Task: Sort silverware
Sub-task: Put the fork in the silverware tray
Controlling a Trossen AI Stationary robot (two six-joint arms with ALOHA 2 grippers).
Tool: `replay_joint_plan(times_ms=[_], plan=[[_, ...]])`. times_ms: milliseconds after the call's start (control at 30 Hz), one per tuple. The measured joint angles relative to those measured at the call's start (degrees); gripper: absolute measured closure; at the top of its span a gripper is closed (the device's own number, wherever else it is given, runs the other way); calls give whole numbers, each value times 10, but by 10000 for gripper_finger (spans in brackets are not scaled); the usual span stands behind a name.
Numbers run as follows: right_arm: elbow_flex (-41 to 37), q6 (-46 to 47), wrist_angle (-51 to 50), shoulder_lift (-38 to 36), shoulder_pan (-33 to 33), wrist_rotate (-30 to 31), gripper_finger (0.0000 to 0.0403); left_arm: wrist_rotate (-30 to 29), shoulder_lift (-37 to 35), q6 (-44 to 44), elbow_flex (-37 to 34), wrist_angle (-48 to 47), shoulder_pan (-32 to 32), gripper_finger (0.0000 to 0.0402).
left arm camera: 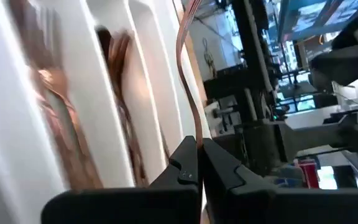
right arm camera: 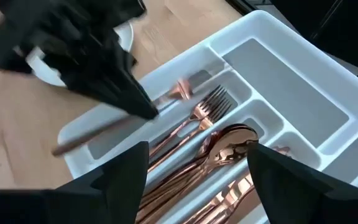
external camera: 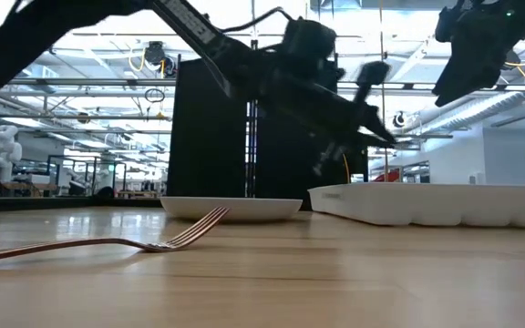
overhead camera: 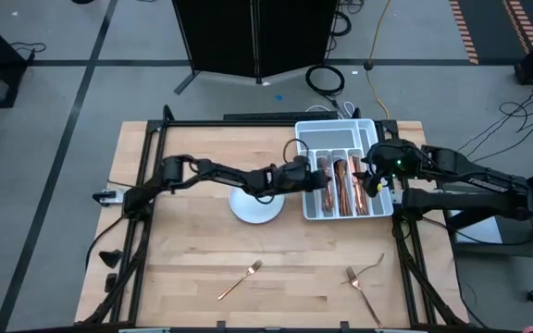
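Two forks (overhead camera: 239, 279) (overhead camera: 363, 285) lie near the table's (overhead camera: 183, 250) front edge. The left gripper (overhead camera: 311, 173), pinched shut on a copper piece (left arm camera: 188, 74), reaches over the white tray's (overhead camera: 315, 139) left edge. The right gripper (right arm camera: 197, 163) hovers spread open above the tray's filled compartments, holding nothing.

Copper silverware (right arm camera: 194, 152), white tray (right arm camera: 303, 87), black grippers.

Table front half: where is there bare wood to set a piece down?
Bare wood lies left of the left fork, between it and the right fork, and left of the plate. Crowded: both the left gripper and right gripper over the tray.
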Motion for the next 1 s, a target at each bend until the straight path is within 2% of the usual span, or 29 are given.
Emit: replay_joint_plan(times_ms=[200,300,500,1000], plan=[[0,15,-12,-17,0,-4,139,-15,54,-9,91,-112,1,401],[0,20,-27,-24,0,-4,139,-39,54,-9,105,-152,1,401],[0,17,-21,-32,0,-4,139,-42,55,-9,110,-159,2,398],[0,19,-21,-32,0,-4,140,-41,55,-38,110,-170,3,285]])
